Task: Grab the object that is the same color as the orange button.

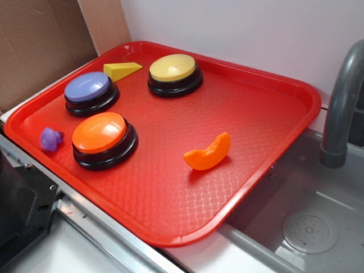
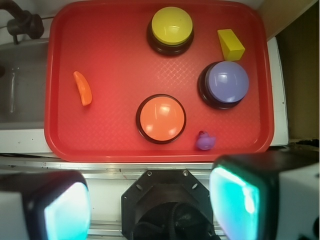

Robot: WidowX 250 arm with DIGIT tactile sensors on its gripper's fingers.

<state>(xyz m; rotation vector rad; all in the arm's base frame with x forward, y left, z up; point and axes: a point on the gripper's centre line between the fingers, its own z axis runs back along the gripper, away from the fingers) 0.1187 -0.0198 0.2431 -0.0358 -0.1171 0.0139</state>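
A small glossy orange crescent-shaped plastic piece (image 1: 209, 154) (image 2: 83, 88) lies alone on the red plastic tray (image 1: 267, 108) (image 2: 110, 45), well apart from the large round orange-domed push button on a black base (image 1: 103, 139) (image 2: 160, 118). In the wrist view, the pincer (image 2: 150, 202) hangs high above the tray's near edge, its pads spread wide and holding nothing.

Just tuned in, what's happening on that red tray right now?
Nothing is held yet. The gripper hangs open high above the red tray, near its front edge. The orange crescent piece lies alone, apart from the orange button, and untouched. The yellow button, purple button, yellow wedge and purple toy also sit on the tray.
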